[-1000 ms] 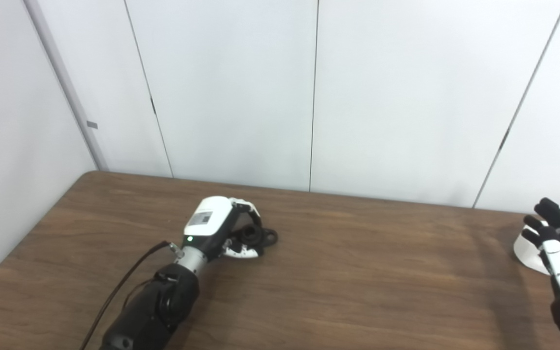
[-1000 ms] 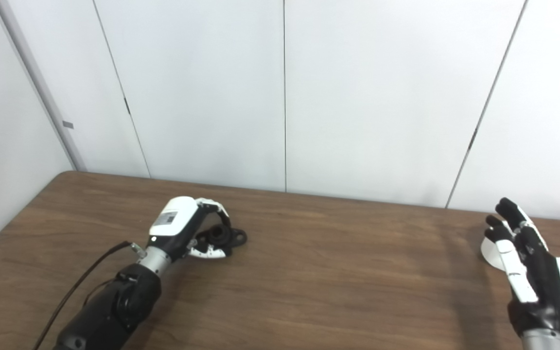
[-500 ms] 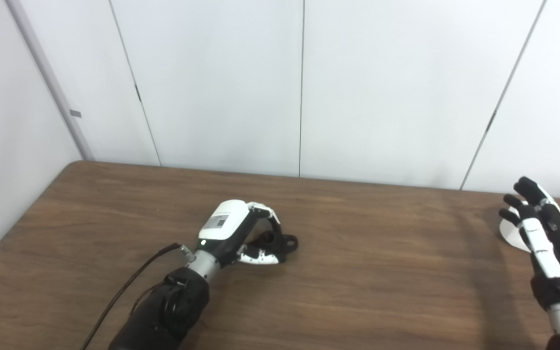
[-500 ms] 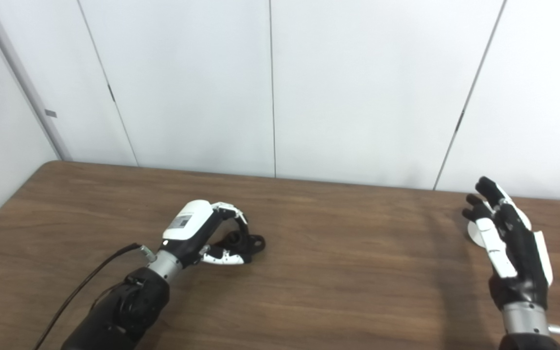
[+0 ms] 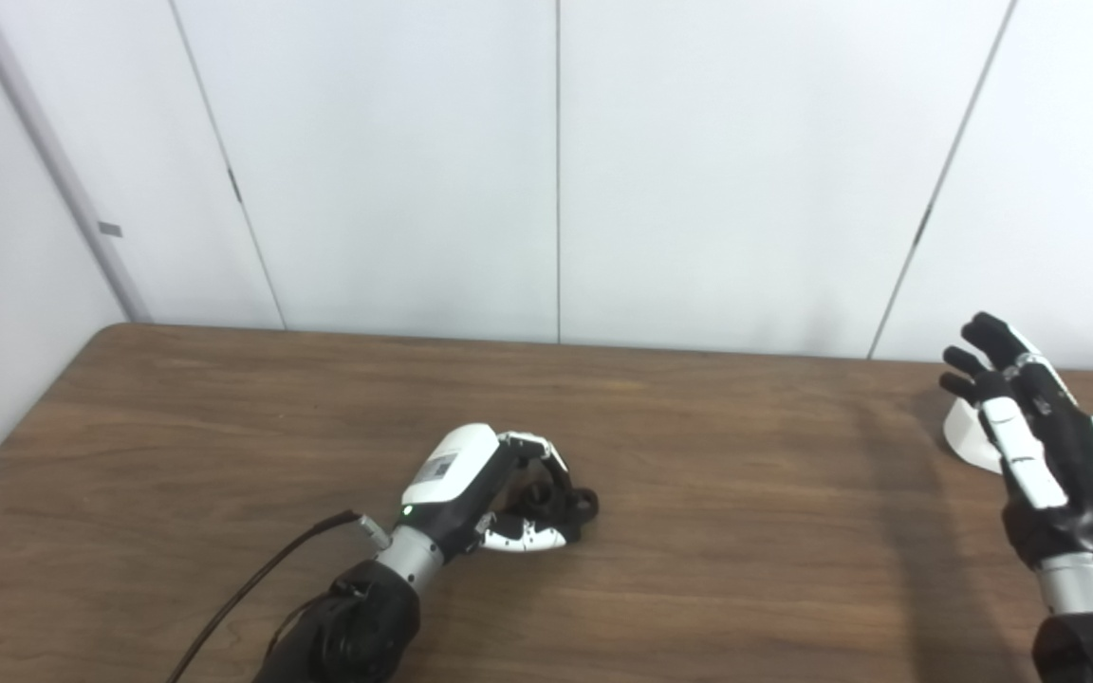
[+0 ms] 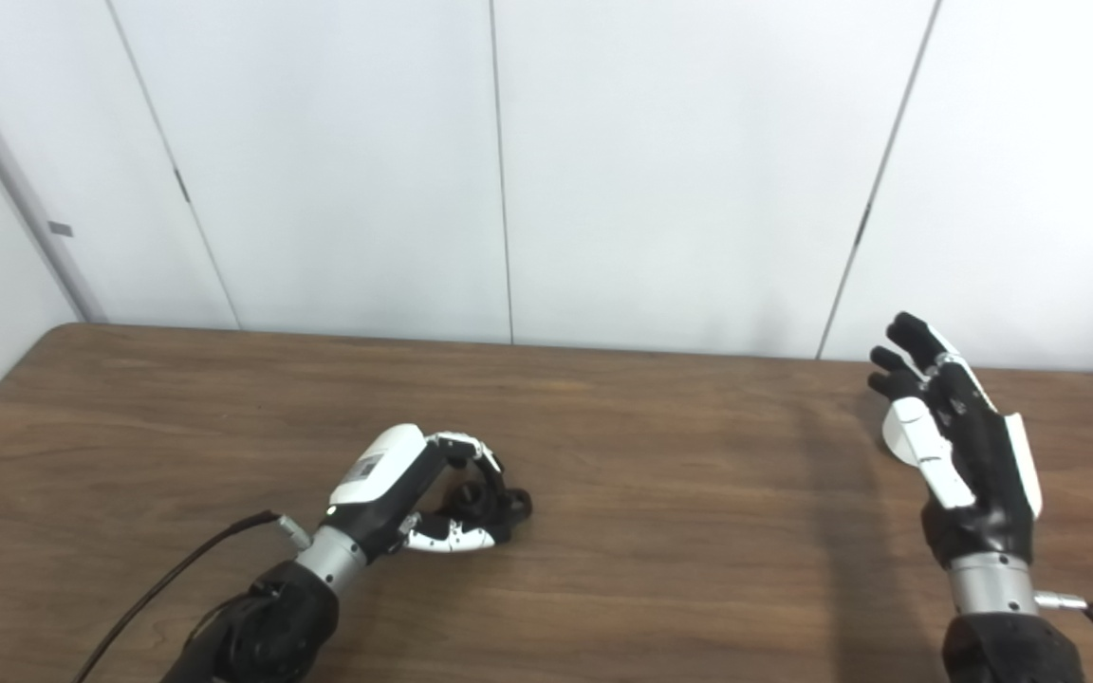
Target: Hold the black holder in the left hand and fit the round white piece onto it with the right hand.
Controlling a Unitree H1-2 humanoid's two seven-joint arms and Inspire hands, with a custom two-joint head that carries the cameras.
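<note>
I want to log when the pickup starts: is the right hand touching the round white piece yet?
Cannot tell. In both eye views the open right hand overlaps the round white piece lying on the table behind it, hiding any contact or gap.

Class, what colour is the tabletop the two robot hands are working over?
Dark brown wood grain; the table shows best in the left eye view.

lab-like room – bare white panels, wooden table.

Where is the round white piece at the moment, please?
The round white piece lies on the table's far right side, partly hidden behind the open right hand, well away from the black holder.
</note>
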